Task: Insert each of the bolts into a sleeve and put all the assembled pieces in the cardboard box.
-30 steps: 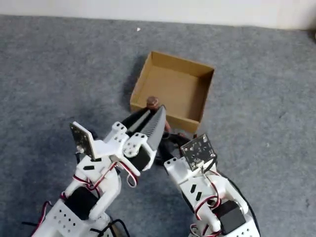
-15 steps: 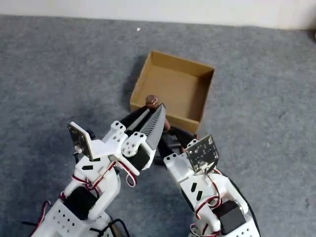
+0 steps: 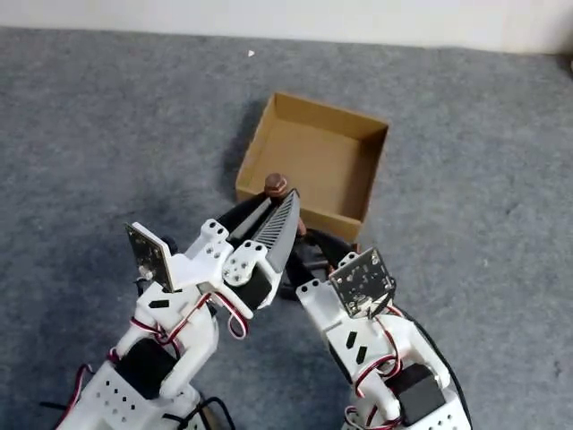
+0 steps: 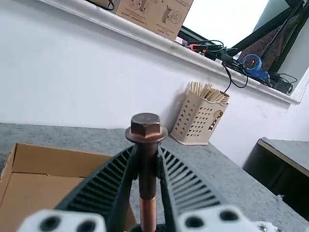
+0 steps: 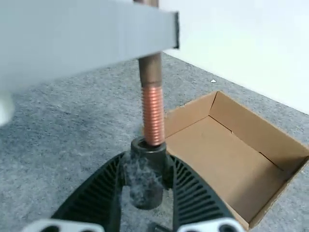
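A copper bolt (image 4: 145, 164) with a hex head stands upright between the ribbed black fingers of my left gripper (image 4: 146, 186), which is shut on its shank. In the high view its head (image 3: 275, 184) shows just before the near wall of the cardboard box (image 3: 363, 134). My right gripper (image 5: 147, 181) is shut on a dark sleeve (image 5: 145, 179) held upright below the bolt. The bolt's threaded end (image 5: 153, 116) enters the sleeve's top opening. Both grippers (image 3: 291, 235) meet in front of the box, which holds nothing.
Grey carpet covers the table around the box (image 5: 231, 154). A pale wall runs along the far edge. A perforated holder with wooden sticks (image 4: 202, 116) stands by the wall. Carpet lies free to the left and right of the arms.
The right arm has risen slightly under the bolt. The left arm with the bolt has barely moved.
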You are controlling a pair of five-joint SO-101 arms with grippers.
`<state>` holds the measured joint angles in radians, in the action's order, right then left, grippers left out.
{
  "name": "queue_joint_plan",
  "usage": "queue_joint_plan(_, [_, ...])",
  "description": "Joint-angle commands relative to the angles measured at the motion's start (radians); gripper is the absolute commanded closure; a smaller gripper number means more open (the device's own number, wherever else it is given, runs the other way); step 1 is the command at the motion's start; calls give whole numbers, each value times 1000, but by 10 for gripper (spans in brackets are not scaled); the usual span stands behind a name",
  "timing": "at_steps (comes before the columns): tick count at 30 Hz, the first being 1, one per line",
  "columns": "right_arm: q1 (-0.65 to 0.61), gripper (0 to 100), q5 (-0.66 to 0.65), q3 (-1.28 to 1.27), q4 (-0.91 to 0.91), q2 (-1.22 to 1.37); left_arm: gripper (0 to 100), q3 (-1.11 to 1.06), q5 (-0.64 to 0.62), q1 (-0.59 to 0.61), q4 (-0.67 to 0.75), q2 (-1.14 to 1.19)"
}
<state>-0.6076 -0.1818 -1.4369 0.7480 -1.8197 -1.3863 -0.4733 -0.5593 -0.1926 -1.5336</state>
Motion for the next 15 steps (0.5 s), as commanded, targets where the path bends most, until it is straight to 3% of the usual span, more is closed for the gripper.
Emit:
queue_joint_plan(1, [-5,993,-9,5,-35,-19,995,18,9,15,-29,-16])
queue_joint_plan(15, [-4,993,-11,4,-35,-19,988,-16,12,18,-133,-16])
